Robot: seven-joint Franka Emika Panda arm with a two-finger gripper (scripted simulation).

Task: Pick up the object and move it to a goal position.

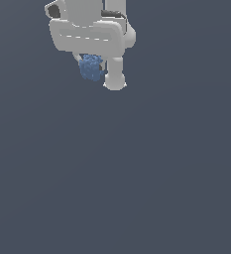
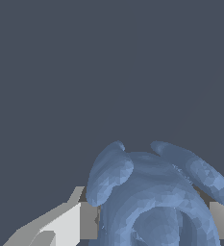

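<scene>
A flat, matte slate-grey counter (image 1: 137,188) fills both views, smooth and featureless. The white arm (image 1: 87,30) is glossy and rounded, and below its blocky hand the gripper (image 1: 99,74) shows two slim fingers in the exterior view. The fingers (image 2: 88,221), pale grey and flat-faced in the wrist view, are closed onto both sides of the object (image 2: 156,202), a small blue clump of bulging, faceted lobes, which sits between them just under the hand.
</scene>
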